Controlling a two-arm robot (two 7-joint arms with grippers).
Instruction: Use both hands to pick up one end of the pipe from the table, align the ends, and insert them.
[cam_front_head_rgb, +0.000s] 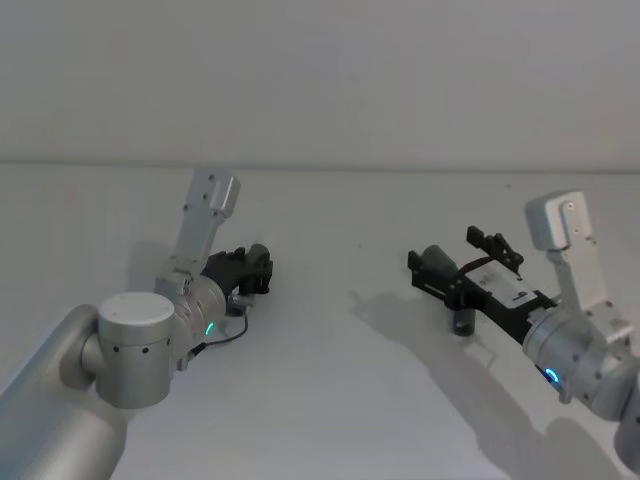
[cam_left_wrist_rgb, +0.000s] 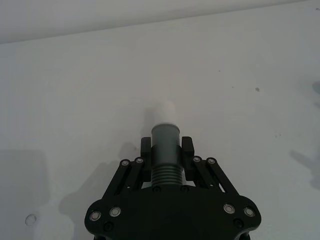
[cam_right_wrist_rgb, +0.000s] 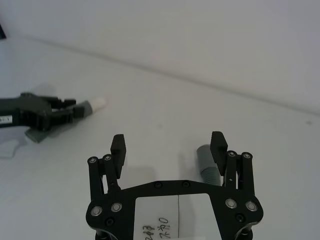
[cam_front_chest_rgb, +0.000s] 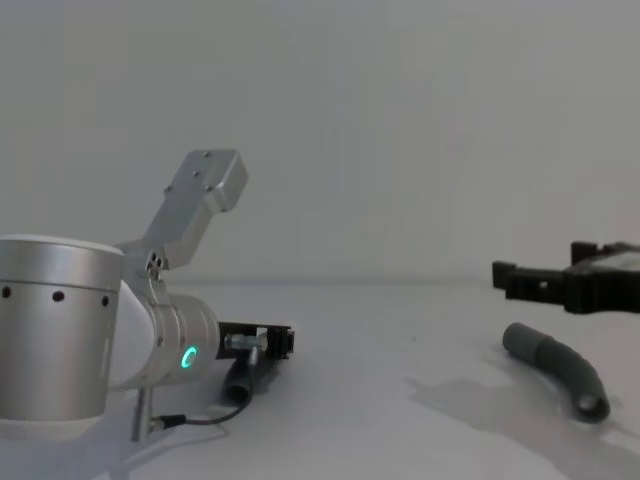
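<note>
The white-tipped hose piece (cam_left_wrist_rgb: 165, 167) sat in the left gripper (cam_left_wrist_rgb: 166, 149), whose fingers (cam_left_wrist_rgb: 146, 150) were closed against either side of its grey cuff (cam_left_wrist_rgb: 165, 140). The white tip (cam_left_wrist_rgb: 162, 111) stuck out past the fingertips, and the ribbed body ran back into the jaws. In the chest view this gripper (cam_front_chest_rgb: 280, 343) sat low over the white table (cam_front_chest_rgb: 400, 430) on the robot's left, with the hose (cam_front_chest_rgb: 238, 385) drooping beneath it.

The second hose piece (cam_front_chest_rgb: 555, 365) lay curved on the table on the right, well apart from the first. The right gripper (cam_front_chest_rgb: 530, 280) hovered just above it, jaws spread wide and holding nothing. In the right wrist view that piece's cuff (cam_right_wrist_rgb: 206, 159) lay beside one finger (cam_right_wrist_rgb: 219, 146). Behind the table rose a pale grey wall (cam_front_head_rgb: 320, 80).
</note>
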